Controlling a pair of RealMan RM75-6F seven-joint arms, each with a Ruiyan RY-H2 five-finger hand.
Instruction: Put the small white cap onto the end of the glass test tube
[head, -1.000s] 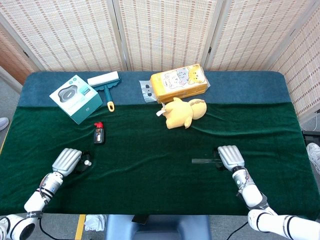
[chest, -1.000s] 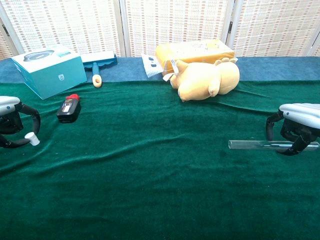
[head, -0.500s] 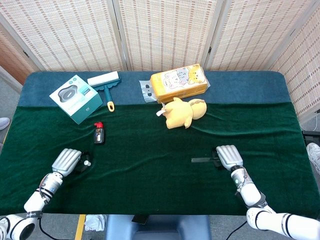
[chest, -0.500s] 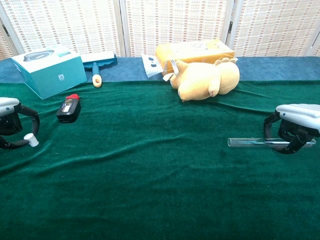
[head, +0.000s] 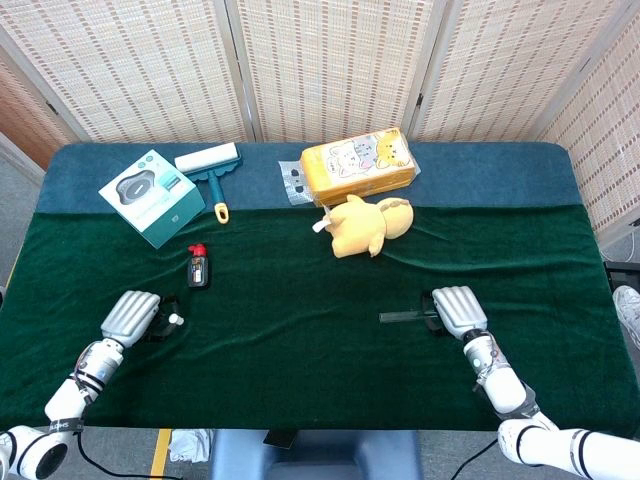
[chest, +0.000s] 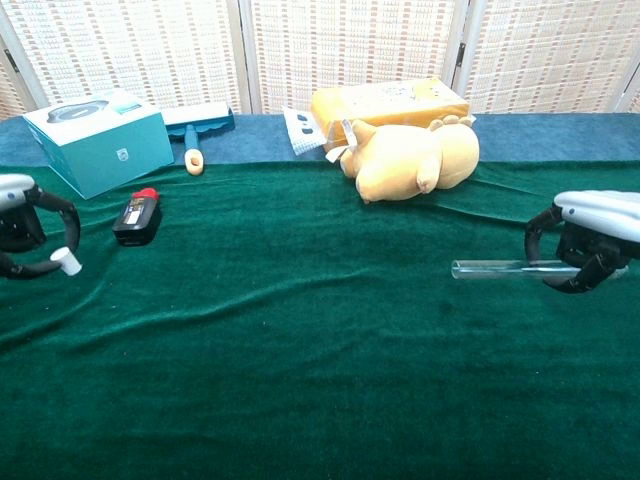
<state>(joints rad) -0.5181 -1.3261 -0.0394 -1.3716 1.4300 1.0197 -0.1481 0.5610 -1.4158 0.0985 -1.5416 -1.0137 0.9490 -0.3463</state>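
Left hand: the left hand (head: 131, 317) sits at the lower left of the head view and at the far left edge of the chest view (chest: 22, 226); its fingers curl round and pinch the small white cap (chest: 67, 261), so it is closed on that cap.
White cap: the cap (head: 175, 320) pokes out on the inner side of the left hand, low over the green cloth (head: 300, 340), far to the left of the tube.
Right hand: the right hand (head: 458, 311) is at the lower right of the head view and at the right edge of the chest view (chest: 588, 240); its fingers wrap round one end of the glass test tube (chest: 500, 268) and hold it.
Test tube: the tube (head: 402, 317) lies level, its free open end pointing towards the frame's centre, lifted just clear of the cloth in the chest view.
Gap: cap and tube are well apart, at opposite sides of the frame.
Upper centre: a yellow plush toy (head: 366, 224) lies just below a yellow printed pack (head: 359, 165).
Upper left: a teal box (head: 152, 197), a lint roller (head: 211, 167) beside it, and a small black bottle with a red cap (head: 198, 265) below them.
Table: green cloth in front, a blue strip (head: 480, 170) at the back.
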